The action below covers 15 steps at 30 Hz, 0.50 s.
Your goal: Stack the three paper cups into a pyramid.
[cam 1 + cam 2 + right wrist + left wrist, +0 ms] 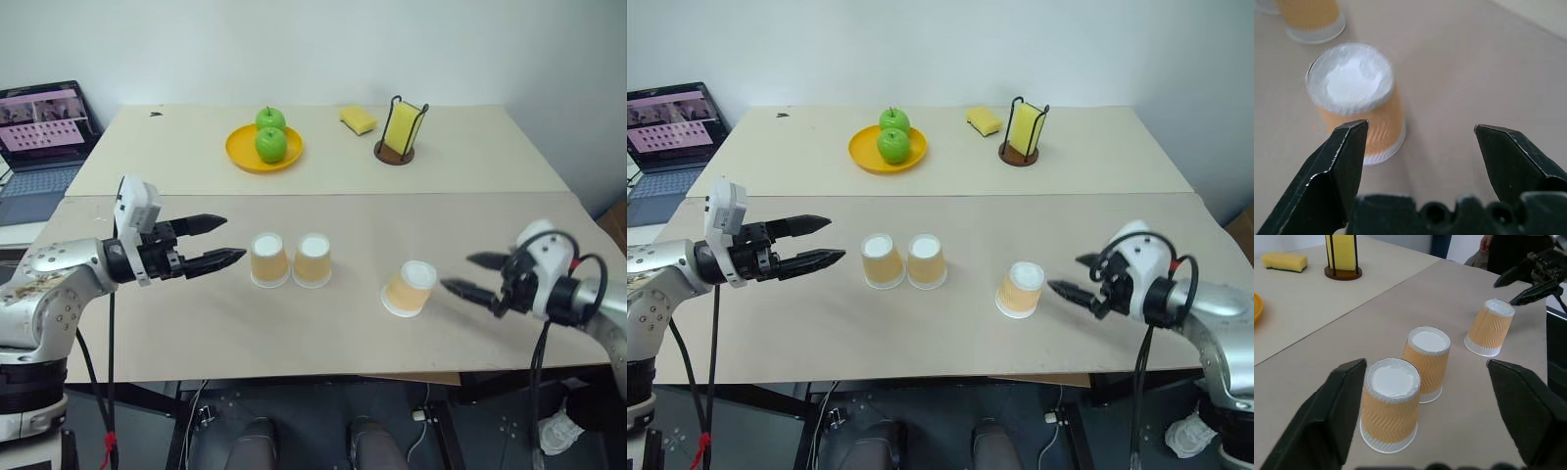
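Sitting upside down on the worktop, all three cups, none stacked. Left cup and middle cup stand side by side at frame centre, just about touching. Third cup is apart, right of centre. Left tool at centre left, fingers apart, empty, tips just left of the left cup. Right tool at lower right, fingers apart, empty, tips near the third cup. Upper centre: plate with two apples, sponge, holder. Laptop upper left.
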Available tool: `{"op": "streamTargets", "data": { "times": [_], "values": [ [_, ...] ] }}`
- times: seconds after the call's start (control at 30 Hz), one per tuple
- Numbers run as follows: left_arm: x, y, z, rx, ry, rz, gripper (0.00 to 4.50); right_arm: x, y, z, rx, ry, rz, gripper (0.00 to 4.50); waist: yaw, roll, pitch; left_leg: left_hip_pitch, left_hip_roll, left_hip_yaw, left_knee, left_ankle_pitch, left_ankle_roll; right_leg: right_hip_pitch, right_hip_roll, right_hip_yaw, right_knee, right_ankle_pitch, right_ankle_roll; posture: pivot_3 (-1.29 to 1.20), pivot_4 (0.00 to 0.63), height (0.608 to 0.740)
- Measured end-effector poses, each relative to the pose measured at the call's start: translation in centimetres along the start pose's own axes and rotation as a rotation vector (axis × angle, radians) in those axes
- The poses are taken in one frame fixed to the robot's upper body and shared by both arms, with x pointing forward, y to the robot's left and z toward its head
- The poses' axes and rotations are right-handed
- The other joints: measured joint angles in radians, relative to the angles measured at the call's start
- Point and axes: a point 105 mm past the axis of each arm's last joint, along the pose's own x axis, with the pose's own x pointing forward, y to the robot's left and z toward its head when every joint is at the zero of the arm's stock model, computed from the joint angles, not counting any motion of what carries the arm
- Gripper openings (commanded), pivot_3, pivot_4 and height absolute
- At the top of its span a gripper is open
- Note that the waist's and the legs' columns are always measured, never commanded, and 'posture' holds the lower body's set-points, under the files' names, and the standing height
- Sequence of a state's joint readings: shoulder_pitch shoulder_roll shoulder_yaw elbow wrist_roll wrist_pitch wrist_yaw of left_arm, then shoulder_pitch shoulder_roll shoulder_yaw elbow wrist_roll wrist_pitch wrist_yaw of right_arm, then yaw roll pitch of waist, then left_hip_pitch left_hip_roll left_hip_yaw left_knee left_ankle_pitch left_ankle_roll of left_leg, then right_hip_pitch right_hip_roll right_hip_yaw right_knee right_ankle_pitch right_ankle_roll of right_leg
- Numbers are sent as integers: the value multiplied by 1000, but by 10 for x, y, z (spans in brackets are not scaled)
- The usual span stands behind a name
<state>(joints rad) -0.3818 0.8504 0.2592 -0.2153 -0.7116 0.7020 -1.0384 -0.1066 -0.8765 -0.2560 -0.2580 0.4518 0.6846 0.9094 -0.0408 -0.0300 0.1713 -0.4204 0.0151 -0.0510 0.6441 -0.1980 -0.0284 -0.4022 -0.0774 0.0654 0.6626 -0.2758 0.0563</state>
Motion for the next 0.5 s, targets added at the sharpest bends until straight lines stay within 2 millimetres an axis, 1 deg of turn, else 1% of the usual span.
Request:
{"op": "streamTargets", "data": {
  "times": [0.07, 0.17, 0.23, 0.37, 0.5],
  "values": [
    [1, -3, 3, 14, 1, -13, 4470, 3, 6, -8, 14, 15, 58, 4118, 0, 0, 0, 1, 0, 0, 0, 0, 0, 0, 0, 0, 0, 0, 0, 0, 150, 732],
    [2, -7, 5, 19, -9, -34, 4470, 7, 16, -8, 18, 1, 139, 4118, -3, 0, 0, 1, 1, 0, 0, 0, 0, 0, 1, 0, 0, 0, 0, 0, 150, 732],
    [1, -9, 6, 18, -7, -50, 4470, 12, 18, -1, 46, -55, 181, 4118, -7, 0, 0, 1, 1, 0, 0, 0, 0, 0, 1, 0, 0, 0, 0, 0, 150, 732],
    [-1, -12, 7, 27, 12, -75, 4470, 23, 11, 12, 59, -111, 196, 4118, -3, 0, 0, 1, 1, 0, 0, 0, 0, 0, 1, 0, 0, 0, 0, 0, 150, 732],
    [-1, -14, 7, 30, 20, -96, 4470, 33, 14, 23, 62, -156, 229, 4118, -2, 0, 0, 1, 1, 0, 0, 0, 0, 0, 1, 0, 0, 0, 0, 0, 150, 732]
  ]
}}
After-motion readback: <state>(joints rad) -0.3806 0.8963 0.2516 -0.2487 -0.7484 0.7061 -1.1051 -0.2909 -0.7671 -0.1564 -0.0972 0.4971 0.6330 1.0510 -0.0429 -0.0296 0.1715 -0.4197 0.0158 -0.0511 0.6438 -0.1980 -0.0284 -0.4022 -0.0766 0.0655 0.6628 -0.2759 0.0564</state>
